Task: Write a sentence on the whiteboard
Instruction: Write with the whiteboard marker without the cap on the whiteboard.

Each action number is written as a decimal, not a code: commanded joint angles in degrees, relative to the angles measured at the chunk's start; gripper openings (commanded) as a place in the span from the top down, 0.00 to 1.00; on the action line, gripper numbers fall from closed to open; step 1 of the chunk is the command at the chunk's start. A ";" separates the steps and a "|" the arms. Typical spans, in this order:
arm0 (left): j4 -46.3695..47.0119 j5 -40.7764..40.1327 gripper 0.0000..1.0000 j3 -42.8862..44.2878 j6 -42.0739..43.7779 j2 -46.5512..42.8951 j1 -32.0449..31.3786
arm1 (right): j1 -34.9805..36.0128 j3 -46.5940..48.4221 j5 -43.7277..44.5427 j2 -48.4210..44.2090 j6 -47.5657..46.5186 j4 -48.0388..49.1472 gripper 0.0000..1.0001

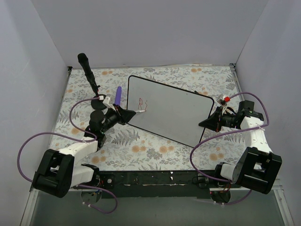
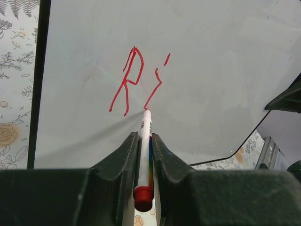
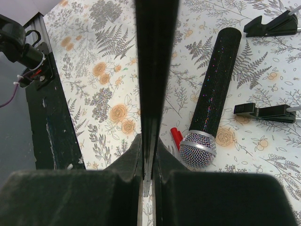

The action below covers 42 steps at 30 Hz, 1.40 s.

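Observation:
The whiteboard [image 1: 174,113] is held slanted above the flowered table. My left gripper [image 2: 145,137] is shut on a white marker [image 2: 145,141] with a red rear end. The marker's tip touches the board just below the last red stroke. The sentence [image 2: 134,80] reads "Ri" in thin red strokes, near the board's left end [image 1: 142,102]. In the top view my left gripper [image 1: 134,113] reaches over the board's left edge. My right gripper [image 3: 150,141] is shut on the whiteboard's right edge [image 3: 156,56], seen end-on as a dark strip. It also shows at that edge from above [image 1: 209,123].
A glittery black microphone [image 3: 211,99] and a small red cap [image 3: 176,137] lie on the cloth beside the board. Two black clips [image 3: 270,110] [image 3: 273,26] lie farther off. A black stick-like object [image 1: 88,70] and a purple item [image 1: 118,95] sit at the far left.

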 commanded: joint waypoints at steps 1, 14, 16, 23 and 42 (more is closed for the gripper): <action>1.48 1.05 1.00 2.25 -0.75 0.66 -0.11 | 0.78 1.14 1.37 -0.26 -3.14 0.85 0.99; -2.54 4.74 1.00 2.87 -2.16 -8.30 -0.02 | 0.87 1.14 1.45 -0.26 -3.14 0.85 0.99; -3.52 4.74 1.00 2.69 -1.98 -10.50 -0.11 | 0.87 1.23 1.37 -0.26 -3.14 0.85 0.99; -2.91 4.83 1.00 0.58 -2.77 -12.26 -0.11 | 0.87 1.14 1.54 -0.17 -3.14 0.93 0.99; 0.95 4.22 1.00 -2.06 -3.83 -12.00 -0.63 | 1.05 1.05 1.72 0.01 -3.06 0.93 0.99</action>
